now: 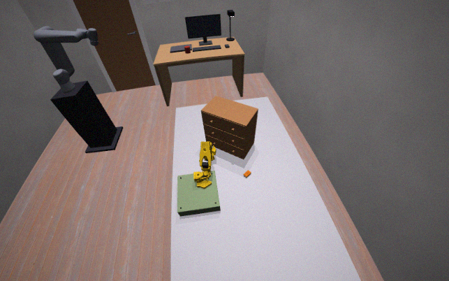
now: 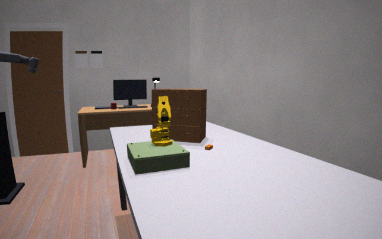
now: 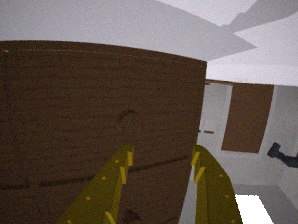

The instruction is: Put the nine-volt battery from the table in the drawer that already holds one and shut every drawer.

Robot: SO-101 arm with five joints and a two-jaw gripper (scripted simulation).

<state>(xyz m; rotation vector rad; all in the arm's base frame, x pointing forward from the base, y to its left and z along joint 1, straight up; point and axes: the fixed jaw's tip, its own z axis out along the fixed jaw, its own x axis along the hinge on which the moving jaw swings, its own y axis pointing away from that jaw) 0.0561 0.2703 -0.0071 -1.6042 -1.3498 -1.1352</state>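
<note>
Right of tool [image 3: 160, 169], battery [image 1: 247, 173]

Bench layout: arm, chest of drawers, battery

The arm [image 1: 205, 164] stands on a base plate [image 1: 184, 206] on the bench [image 1: 271, 227]. Behind it stands the chest of drawers [image 1: 229, 126], all drawers shut. The nine-volt battery [image 1: 247, 173] lies on the bench right of the arm, before the chest.

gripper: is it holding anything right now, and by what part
Nothing is held. The gripper is partly open with only air between its fingers, facing the drawer chest. The nine-volt battery lies on the table.
</note>
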